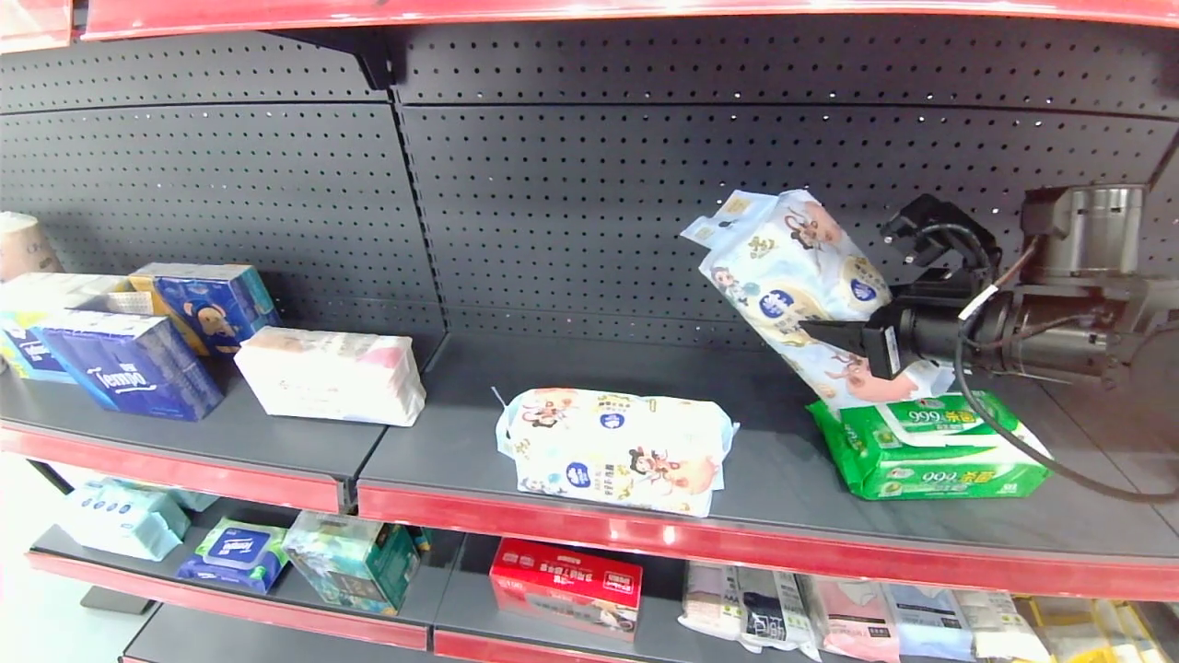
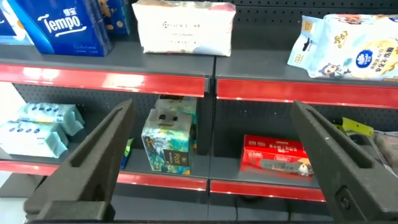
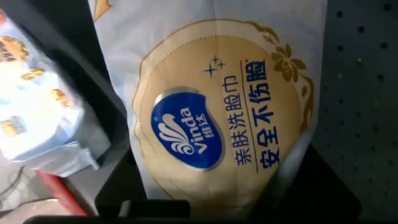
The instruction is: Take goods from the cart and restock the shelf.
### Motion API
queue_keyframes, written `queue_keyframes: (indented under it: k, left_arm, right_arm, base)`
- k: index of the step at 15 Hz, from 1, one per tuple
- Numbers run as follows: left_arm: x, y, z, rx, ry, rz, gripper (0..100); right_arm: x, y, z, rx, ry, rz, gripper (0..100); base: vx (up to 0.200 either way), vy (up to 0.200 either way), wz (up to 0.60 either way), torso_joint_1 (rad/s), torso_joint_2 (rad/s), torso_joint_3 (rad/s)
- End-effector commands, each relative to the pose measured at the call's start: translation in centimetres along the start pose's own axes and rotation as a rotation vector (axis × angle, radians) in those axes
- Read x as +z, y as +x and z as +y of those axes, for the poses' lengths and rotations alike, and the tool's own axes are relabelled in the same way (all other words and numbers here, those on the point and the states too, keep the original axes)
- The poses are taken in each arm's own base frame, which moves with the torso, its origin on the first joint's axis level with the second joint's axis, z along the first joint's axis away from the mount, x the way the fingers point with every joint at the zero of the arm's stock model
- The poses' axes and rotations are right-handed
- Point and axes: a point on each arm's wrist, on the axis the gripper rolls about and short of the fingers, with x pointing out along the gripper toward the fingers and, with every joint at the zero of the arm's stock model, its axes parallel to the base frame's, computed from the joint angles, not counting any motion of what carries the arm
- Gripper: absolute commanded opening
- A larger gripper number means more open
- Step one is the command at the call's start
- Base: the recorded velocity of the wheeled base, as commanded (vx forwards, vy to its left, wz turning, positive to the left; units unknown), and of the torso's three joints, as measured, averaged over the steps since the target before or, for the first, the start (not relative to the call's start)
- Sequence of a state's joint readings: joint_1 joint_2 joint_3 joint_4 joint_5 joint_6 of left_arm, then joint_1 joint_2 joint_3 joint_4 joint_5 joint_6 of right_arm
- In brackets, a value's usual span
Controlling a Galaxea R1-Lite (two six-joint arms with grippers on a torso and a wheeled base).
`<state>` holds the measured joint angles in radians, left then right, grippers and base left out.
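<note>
One white tissue pack (image 1: 790,267) sits clamped in the right gripper (image 1: 843,336) at the right of the frame. It is tilted, its long axis leaning up toward the upper left, and its lower end seems to rest on a green pack (image 1: 930,447). Bare shelf (image 1: 589,359) lies leftward. The left gripper (image 2: 212,112) hangs open, farther off.
</note>
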<state>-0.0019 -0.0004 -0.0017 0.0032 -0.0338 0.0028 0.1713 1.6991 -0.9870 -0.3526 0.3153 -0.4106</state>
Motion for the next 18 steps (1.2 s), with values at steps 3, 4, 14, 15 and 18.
queue_keyframes:
  k: [3, 4, 14, 15, 18]
  left_arm:
    - [0.0, 0.0, 0.0, 0.0, -0.001, 0.002, 100]
    - [0.0, 0.0, 0.0, 0.0, -0.001, 0.002, 100]
    - [0.0, 0.0, 0.0, 0.0, -0.001, 0.002, 100]
    - [0.0, 0.0, 0.0, 0.0, 0.0, 0.002, 100]
    - [0.0, 0.0, 0.0, 0.0, 0.0, 0.002, 100]
  right_arm:
    - [-0.7, 4.3, -1.6, 0.052, -0.013, -0.001, 0]
    - [-0.4, 5.0, -1.6, 0.069, -0.018, -0.015, 0]
    - [-1.7, 8.8, 1.0, 0.197, -0.014, 0.022, 0]
    - [-1.8, 9.3, 0.4, 0.185, -0.006, 0.02, 0]
    - [-2.0, 9.9, -0.3, 0.187, -0.001, 0.015, 0]
  base:
    - [0.0, 0.0, 0.0, 0.0, 0.0, 0.0]
    - [0.0, 0.0, 0.0, 0.0, 0.0, 0.0]
    - [0.0, 0.0, 0.0, 0.0, 0.0, 0.0]
    - [0.0, 0.0, 0.0, 0.0, 0.0, 0.0]
    - [0.0, 0.0, 0.0, 0.0, 0.0, 0.0]
